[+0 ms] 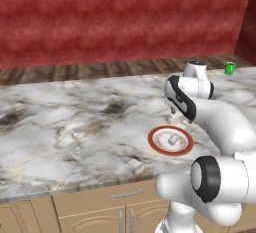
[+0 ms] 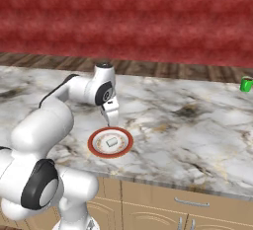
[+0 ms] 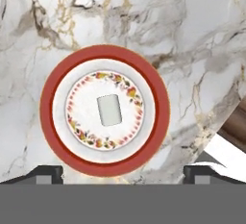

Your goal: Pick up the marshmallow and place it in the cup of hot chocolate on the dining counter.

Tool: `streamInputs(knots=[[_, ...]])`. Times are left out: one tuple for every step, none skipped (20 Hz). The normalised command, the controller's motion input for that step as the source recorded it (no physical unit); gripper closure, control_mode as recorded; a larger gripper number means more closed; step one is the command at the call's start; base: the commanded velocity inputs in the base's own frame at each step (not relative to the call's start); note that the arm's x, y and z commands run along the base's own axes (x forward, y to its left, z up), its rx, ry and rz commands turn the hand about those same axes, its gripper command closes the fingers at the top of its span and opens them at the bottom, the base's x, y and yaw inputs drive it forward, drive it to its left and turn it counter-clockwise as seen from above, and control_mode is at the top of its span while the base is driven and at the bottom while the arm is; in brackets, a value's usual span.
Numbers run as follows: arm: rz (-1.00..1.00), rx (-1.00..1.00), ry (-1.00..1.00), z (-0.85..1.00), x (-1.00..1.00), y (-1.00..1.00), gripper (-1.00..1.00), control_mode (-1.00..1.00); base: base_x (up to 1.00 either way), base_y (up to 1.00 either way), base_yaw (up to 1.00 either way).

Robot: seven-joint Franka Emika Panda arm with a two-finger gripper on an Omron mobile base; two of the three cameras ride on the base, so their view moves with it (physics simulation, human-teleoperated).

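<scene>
Fingers spread wide, nothing between them, hovering above the plate; in the right base view the gripper hangs just over the plate's far rim. Marshmallow sits straight ahead of the fingers, dead centre of the plate, lying flat, apart from both tips. It's a small stubby rounded block, whitish-grey, matte; I'd judge it very light and soft, so it'll squash under a hard pinch and could stick or pop out sideways. Best bet: take it across the short sides at mid-height, gentle closure. Plate is round, glossy white with a broad red rim and a floral ring inside, probably slick, so the block may skid if nudged off-centre. Counter is polished marble, white-grey with dark and golden veins, on tan wood cabinets. Cup of hot chocolate is a small bright green cylinder, well apart from the fingers, far off to their side near the counter's back edge.
</scene>
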Motion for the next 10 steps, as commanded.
streamInputs(knots=[[0.00, -0.09, 0.00, -0.39, 0.01, 0.00, -1.00, -1.00, 0.00, 0.00, 0.00], [0.00, -0.10, 0.00, -0.41, 0.03, 0.00, -1.00, -1.00, 0.00, 0.00, 0.00], [0.00, -0.11, 0.00, -0.43, 0.06, 0.00, -1.00, -1.00, 0.00, 0.00, 0.00], [0.00, -0.11, 0.00, -0.44, 0.09, 0.00, -1.00, -1.00, 0.00, 0.00, 0.00], [0.00, -0.11, 0.00, -0.45, 0.11, 0.00, -1.00, -1.00, 0.00, 0.00, 0.00], [0.00, -0.10, 0.00, -0.43, 0.09, 0.00, -1.00, -1.00, 0.00, 0.00, 0.00], [0.00, -0.08, 0.00, -0.42, 0.11, 0.00, -1.00, -1.00, 0.00, 0.00, 0.00], [0.00, -0.08, 0.00, -0.44, 0.14, 0.00, -1.00, -1.00, 0.00, 0.00, 0.00], [0.00, -0.07, 0.00, -0.42, 0.13, 0.00, -1.00, -1.00, 0.00, 0.00, 0.00], [0.00, -0.06, 0.00, -0.41, 0.15, 0.00, -1.00, -1.00, 0.00, 0.00, 0.00]])
